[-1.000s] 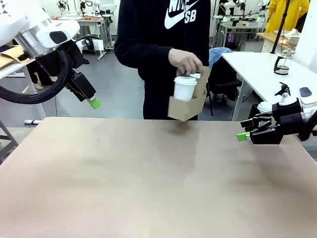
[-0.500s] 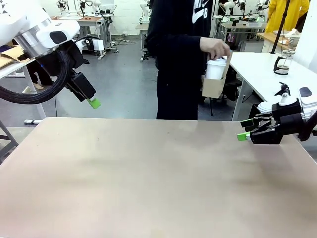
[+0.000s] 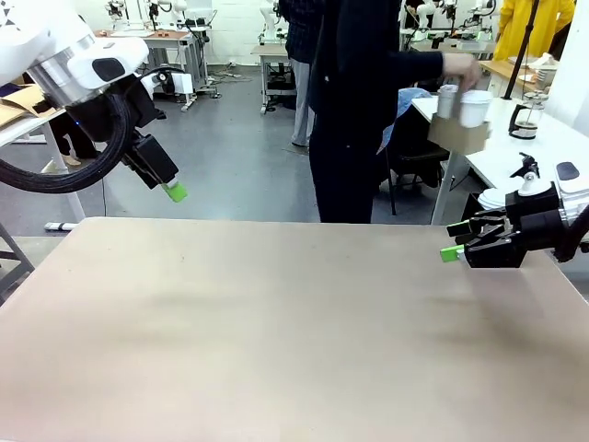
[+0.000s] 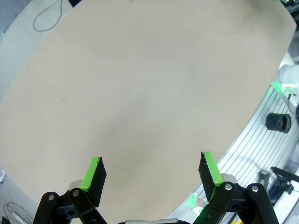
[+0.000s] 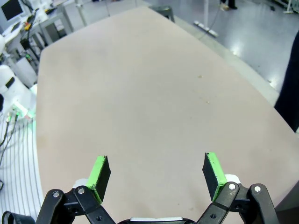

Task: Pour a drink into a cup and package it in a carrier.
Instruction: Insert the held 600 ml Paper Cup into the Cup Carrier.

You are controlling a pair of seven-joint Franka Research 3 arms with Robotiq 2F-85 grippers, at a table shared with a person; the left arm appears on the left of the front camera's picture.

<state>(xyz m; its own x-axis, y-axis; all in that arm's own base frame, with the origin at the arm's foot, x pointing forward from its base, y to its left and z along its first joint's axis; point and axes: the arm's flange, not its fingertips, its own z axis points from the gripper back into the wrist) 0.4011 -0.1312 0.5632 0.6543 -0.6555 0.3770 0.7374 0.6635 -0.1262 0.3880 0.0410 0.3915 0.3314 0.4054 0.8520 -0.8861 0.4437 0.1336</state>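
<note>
Carried by the person's hand (image 3: 457, 66) off beyond the table's far right corner, the small brown cardboard carrier (image 3: 456, 134) holds the white paper cup (image 3: 475, 108). It is nearer the right gripper (image 3: 450, 241) than the left gripper (image 3: 173, 191). Both are seen spread wide and empty. No legible writing is seen.

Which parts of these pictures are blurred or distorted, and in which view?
Front view: the person's hand and the carrier with its cup show motion blur. Left wrist view: the table edge bows from the wide lens. Right wrist view: floor glare at top right.
</note>
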